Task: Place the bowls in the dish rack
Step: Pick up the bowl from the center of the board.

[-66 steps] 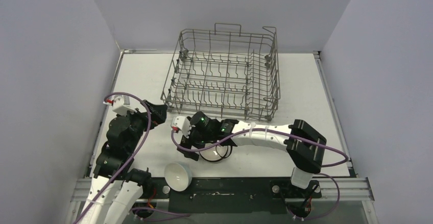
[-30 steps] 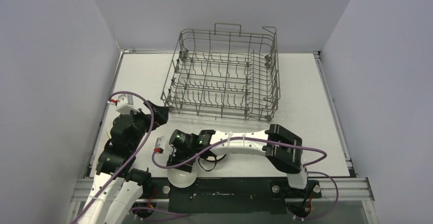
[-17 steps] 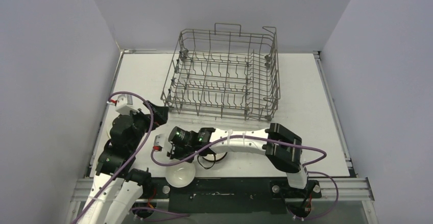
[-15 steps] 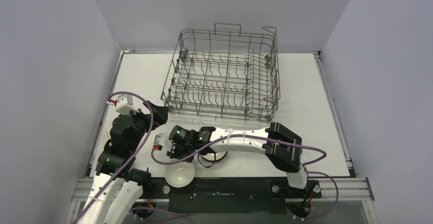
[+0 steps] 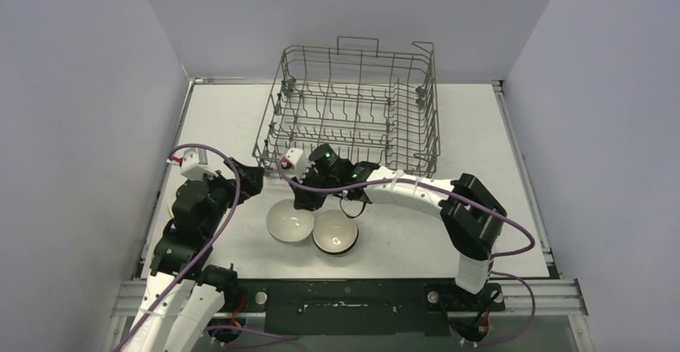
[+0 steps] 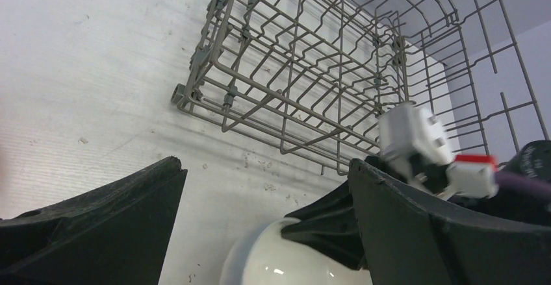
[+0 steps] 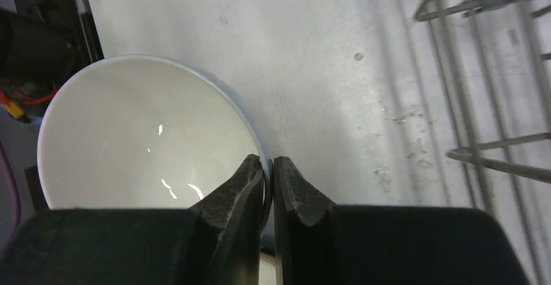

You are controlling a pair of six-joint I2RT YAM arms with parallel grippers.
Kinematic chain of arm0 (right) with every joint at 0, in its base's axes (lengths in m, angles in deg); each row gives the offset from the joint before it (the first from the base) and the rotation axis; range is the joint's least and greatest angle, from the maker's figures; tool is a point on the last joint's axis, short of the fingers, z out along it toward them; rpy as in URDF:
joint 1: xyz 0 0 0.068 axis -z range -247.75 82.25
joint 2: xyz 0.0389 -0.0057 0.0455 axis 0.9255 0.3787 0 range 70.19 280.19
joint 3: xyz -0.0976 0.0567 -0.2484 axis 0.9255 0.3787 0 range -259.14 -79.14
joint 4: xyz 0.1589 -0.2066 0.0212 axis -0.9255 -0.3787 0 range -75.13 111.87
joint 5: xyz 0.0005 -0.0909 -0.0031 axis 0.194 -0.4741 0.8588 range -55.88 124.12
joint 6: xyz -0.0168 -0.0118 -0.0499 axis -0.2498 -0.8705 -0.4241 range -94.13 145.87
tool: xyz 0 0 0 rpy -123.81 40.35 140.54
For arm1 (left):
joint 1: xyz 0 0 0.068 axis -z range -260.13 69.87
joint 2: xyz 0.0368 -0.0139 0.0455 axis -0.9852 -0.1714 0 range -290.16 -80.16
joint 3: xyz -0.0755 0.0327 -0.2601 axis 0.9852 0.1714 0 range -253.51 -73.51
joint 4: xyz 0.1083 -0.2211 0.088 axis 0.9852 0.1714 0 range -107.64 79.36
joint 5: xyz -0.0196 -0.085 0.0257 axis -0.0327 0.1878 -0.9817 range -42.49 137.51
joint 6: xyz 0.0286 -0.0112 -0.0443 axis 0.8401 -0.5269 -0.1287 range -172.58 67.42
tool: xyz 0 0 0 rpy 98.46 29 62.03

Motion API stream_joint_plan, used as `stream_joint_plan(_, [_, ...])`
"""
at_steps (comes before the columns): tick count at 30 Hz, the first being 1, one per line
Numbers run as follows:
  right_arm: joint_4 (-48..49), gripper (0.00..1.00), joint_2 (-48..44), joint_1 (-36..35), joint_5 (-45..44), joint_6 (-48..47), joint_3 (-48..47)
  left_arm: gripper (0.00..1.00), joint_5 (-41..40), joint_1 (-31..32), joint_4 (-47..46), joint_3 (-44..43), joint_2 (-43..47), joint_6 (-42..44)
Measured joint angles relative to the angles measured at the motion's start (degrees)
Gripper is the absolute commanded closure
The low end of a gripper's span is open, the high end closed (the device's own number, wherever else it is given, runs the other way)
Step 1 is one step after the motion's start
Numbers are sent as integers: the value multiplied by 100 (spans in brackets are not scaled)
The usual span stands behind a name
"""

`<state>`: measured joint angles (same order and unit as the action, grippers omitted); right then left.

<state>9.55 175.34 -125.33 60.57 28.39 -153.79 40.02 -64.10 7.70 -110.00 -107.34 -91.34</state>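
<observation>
White-and-black arms (image 5: 401, 192), looping purple cables (image 5: 200, 146)

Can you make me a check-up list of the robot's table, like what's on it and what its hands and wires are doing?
Surface: white table, a few scuff marks near the rack.
Job's things: grey wire dish rack at the far side, no bowl in it; white bowl and dark-rimmed bowl side by side in front of it.
Clutter: nothing seen.
Grippers: right gripper has its fingers shut on the white bowl's rim; left gripper is open and holds nothing.
Cables: purple cables loop along both arms.
Surroundings: plain pale walls on three sides.
</observation>
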Motion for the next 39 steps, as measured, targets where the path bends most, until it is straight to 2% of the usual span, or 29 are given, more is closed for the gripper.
stream_joint_plan(6, [662,95,-651,612,168,476,256,3,70,-2,0,-2,0,-68])
stream_joint_plan(12, [990,95,-979,903,109,741,258,3,393,-2,-83,4,-81,-216])
stream_joint_plan(19, [914,95,-1217,1231,-44,863,328,1,1720,-2,-1137,328,-391,-573])
stream_joint_plan(27, [769,95,-1628,1480,-247,863,332,0,3062,2,-2479,503,-1226,-1237])
stream_joint_plan(29, [730,95,-1683,1478,-245,863,330,5,3224,33,-2809,632,-1309,-1440])
stream_joint_plan(36, [457,95,-1690,1493,-267,822,297,8,3357,337,-3471,890,-1676,-1934])
stream_joint_plan(39, [393,95,-1690,1517,-293,780,273,15,3311,444,-3591,894,-1843,-2028])
